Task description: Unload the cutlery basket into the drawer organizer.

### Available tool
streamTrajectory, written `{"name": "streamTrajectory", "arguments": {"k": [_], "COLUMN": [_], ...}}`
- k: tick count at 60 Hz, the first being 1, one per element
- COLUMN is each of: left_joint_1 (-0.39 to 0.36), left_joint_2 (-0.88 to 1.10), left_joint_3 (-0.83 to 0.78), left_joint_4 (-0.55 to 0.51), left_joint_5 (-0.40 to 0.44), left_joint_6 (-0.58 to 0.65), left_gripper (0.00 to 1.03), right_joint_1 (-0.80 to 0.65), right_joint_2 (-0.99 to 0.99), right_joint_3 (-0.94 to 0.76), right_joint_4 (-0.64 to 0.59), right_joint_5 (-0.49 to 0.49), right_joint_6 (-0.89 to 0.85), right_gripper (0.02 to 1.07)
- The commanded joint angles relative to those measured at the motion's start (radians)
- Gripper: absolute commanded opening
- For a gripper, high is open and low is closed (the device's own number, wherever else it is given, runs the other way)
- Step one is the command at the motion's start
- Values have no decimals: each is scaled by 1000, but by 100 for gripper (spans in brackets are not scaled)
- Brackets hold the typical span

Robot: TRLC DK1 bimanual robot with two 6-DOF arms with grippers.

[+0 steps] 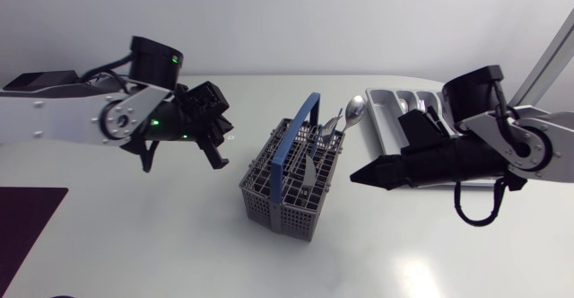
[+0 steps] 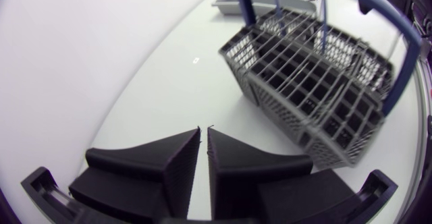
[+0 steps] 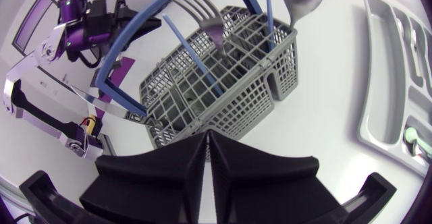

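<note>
Basket (image 1: 278, 210) mid-table, forks and spoon (image 1: 355, 109) upright inside. Organizer (image 1: 377, 118) beside it, partly under R arm. L gripper (image 2: 204, 140) slightly open, empty, nr basket. R gripper (image 3: 207, 143) closed, empty, aimed at basket, prob lining up a pick.

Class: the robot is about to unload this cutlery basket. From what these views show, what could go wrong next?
1. The blue handle arches over the basket; the right gripper, if it came in low, could strike it.
2. The spoon and forks stand crowded together, so lifting one might drag the others or tip the basket.
3. The right arm covers part of the organizer, which may make placement hard to judge from above.
</note>
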Motion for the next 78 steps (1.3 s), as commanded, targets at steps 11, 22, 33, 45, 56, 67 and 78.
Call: {"name": "streamTrajectory", "arguments": {"k": [11,22,33,45,56,67,78], "left_joint_1": [-177,-307,-315,-338,-347,-366,-380], "left_joint_2": [-304,-297,-162,-50,-14,18,47], "left_joint_3": [-52,44,179,262,297,319,334], "left_joint_4": [-184,-303,-388,-453,-499,-510,-534], "left_joint_5": [29,38,150,218,256,256,258], "left_joint_6": [27,68,83,120,154,169,188], "left_gripper": [41,56,58,60,60,60,60], "right_joint_1": [-23,-14,2,6,6,6,0], "right_joint_2": [-135,-232,-331,-371,-382,-380,-380], "right_joint_3": [-50,-99,-158,-198,-211,-214,-222], "right_joint_4": [1,-7,-13,-27,-36,-36,-36], "right_joint_5": [-32,-31,-32,-41,-44,-55,-60], "right_joint_6": [-57,-72,-91,-134,-161,-175,-184], "right_gripper": [20,50,90,96,98,98,98]}}
